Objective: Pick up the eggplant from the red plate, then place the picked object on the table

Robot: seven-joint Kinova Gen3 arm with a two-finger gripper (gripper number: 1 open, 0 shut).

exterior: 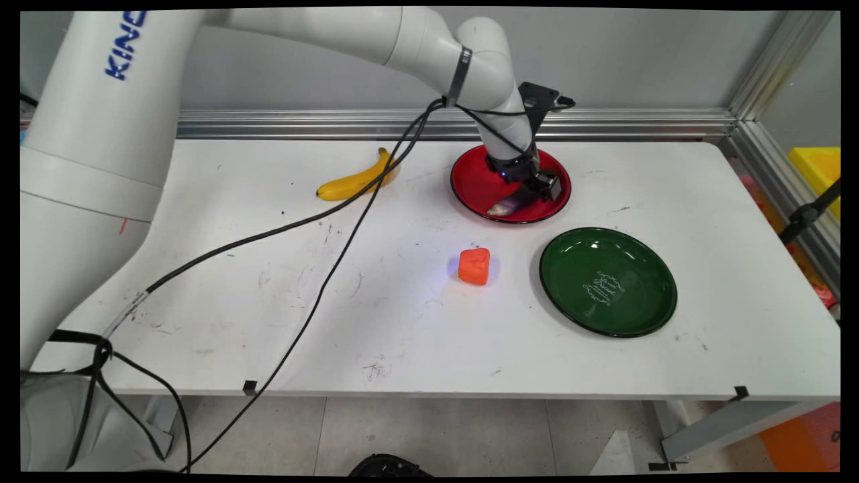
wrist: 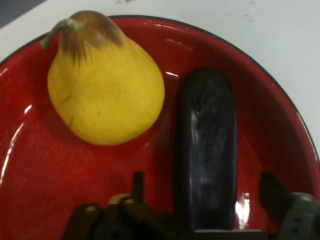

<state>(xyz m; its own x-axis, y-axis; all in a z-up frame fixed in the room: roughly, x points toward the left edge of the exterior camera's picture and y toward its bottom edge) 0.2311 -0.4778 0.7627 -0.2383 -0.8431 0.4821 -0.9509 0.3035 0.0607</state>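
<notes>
White ornamental script sits inside the green plate [exterior: 608, 282], too small to read.

Two plates sit on one white desk [exterior: 416, 335]: one red plate [exterior: 470, 184] toward the back and one green plate [exterior: 607, 282] nearer the front right. Inside the red plate lie two things: one yellow pear [wrist: 105, 90] with a brown top and short stem, seen only from the hand view, and one dark, elongated eggplant [wrist: 207, 150] beside it. Out on the bare desk there is one yellow banana [exterior: 356, 180] at the back and one small orange-red block [exterior: 474, 265] near the middle. That makes four small items and two plates in all. One robot arm [exterior: 429, 47] reaches over the desk.
</notes>
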